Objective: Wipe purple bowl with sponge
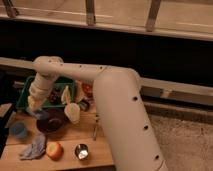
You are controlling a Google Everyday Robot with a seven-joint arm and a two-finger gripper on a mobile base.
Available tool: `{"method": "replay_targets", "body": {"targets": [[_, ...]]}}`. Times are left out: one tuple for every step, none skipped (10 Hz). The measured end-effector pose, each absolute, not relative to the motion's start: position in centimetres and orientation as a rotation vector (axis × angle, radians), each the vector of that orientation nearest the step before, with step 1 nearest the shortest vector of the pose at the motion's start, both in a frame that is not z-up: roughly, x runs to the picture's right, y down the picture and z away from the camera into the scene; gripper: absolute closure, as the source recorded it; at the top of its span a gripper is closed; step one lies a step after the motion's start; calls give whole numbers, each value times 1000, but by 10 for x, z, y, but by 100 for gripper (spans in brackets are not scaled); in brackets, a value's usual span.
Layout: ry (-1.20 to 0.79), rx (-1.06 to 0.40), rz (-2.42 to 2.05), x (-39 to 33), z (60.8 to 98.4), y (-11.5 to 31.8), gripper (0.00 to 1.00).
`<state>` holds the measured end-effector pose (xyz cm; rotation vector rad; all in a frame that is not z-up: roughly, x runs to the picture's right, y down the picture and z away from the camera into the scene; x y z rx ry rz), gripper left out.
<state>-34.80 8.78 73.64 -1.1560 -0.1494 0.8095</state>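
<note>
The dark purple round bowl point(51, 122) sits just below and right of the gripper point(35, 106), open or clamped I cannot tell; likely light, stiff and slick, it may skate, so wiping should press down inside its rim.

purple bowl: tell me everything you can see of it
The purple bowl is round, dark purple and smooth-looking, and stands upright on the wooden table just in front of the green tray. The gripper is at its back-left rim; contact is unclear. A pale object sits against its right edge. Its contents cannot be made out.
</note>
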Motion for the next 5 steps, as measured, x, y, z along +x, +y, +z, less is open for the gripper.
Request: {"method": "replay_targets", "body": {"targets": [[-139, -1159, 822, -340, 733, 92, 100], [-126, -1157, 840, -322, 727, 98, 100], [-123, -1154, 849, -311, 726, 100, 100], [-122, -1150, 859, -296, 725, 100, 100], [-134, -1153, 863, -286, 724, 101, 100]]}}
